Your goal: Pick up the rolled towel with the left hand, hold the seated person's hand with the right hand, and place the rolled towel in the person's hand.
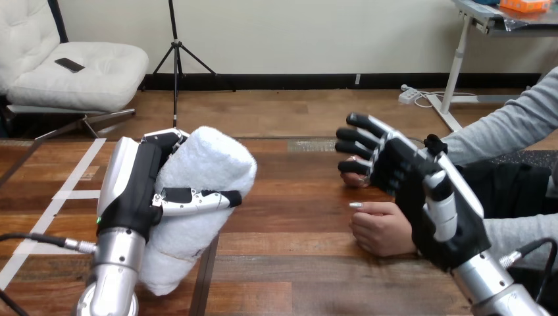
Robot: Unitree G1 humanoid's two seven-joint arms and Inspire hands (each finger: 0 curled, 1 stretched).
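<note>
Your robot's left hand [135, 191] grips the rolled towel [204, 164] at the left side of the wooden counter [296, 263], its thumb [197, 197] laid across the front of the white roll and its fingers wrapped round the back. The towel stands tilted, its top leaning toward the middle of the counter; you cannot tell whether its lower end touches the wood. At the right, your right hand [421, 191] is raised with its palm toward the camera, its fingers [358, 135] spread, nearly straight and holding nothing. The person's near hand [378, 230] rests loosely curled on the counter just beside and below that palm. The person's far hand [352, 179] shows partly behind the robot's fingertips. Whether your right hand touches either one cannot be told. The towel and the person's hands are well apart.
</note>
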